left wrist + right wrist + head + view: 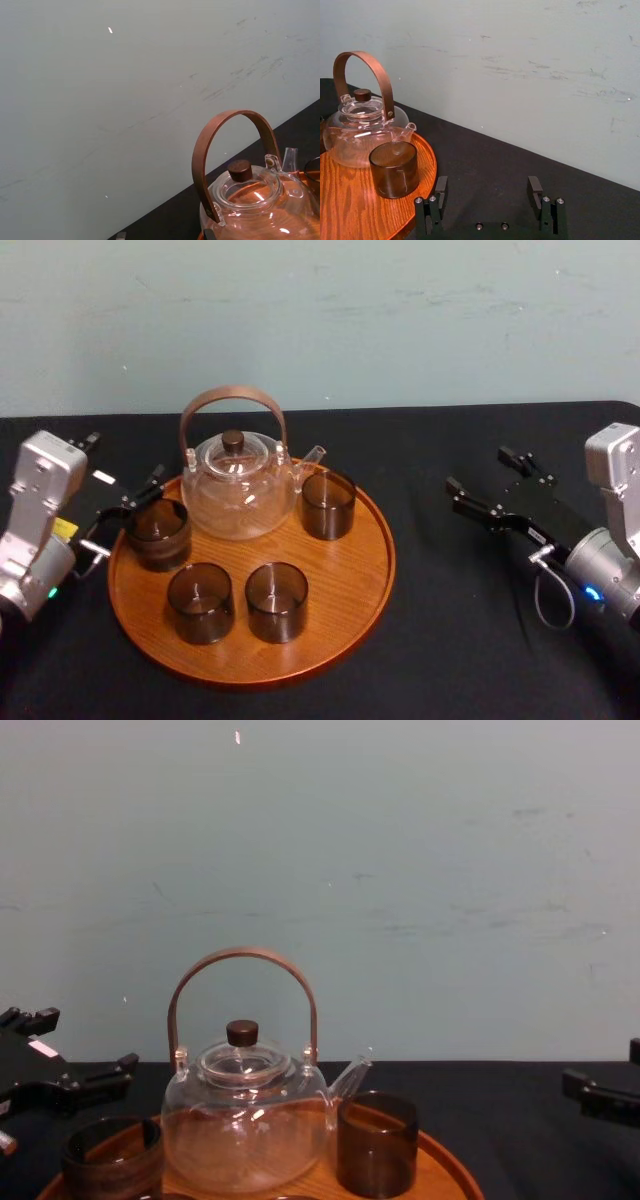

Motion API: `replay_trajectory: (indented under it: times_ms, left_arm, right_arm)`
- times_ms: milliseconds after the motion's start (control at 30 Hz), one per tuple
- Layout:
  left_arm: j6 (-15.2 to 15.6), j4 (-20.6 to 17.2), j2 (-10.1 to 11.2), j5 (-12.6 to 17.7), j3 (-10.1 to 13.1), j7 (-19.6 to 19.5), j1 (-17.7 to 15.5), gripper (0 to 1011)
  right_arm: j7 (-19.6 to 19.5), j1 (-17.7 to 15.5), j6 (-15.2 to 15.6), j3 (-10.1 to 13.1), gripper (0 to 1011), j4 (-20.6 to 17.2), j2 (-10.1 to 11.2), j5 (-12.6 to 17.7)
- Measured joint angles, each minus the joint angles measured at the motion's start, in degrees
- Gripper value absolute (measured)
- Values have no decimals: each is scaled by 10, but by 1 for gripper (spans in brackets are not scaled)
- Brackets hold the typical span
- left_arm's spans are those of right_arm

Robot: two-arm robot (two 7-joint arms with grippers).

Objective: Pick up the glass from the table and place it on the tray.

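Observation:
The round orange-brown wooden tray [350,585] holds a clear glass teapot [240,490] and several dark smoked glasses. One glass [157,533] stands at the tray's left edge, right beside my left gripper [128,512]. That gripper is open, with its fingers apart and nothing between them. In the chest view the left gripper [75,1048] hovers a little above and behind this glass [112,1157]. My right gripper [478,470] is open and empty over the black table, well to the right of the tray. Its two fingers [441,186] frame bare cloth, with another glass [394,169] off to the side.
Two more glasses [200,602] [276,601] stand at the tray's front, and another by the teapot's spout. The teapot's tall brown handle [242,960] rises at the tray's back. A black cloth [470,640] covers the table; a pale wall [320,320] closes the back.

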Motion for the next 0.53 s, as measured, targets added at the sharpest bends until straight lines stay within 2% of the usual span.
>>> replay_trajectory:
  times_ms: [533]
  left_arm:
    - [0,0,0,0,0,0,0,1001]
  right_arm:
    - [5,2,1,-4,1002,0,1,2]
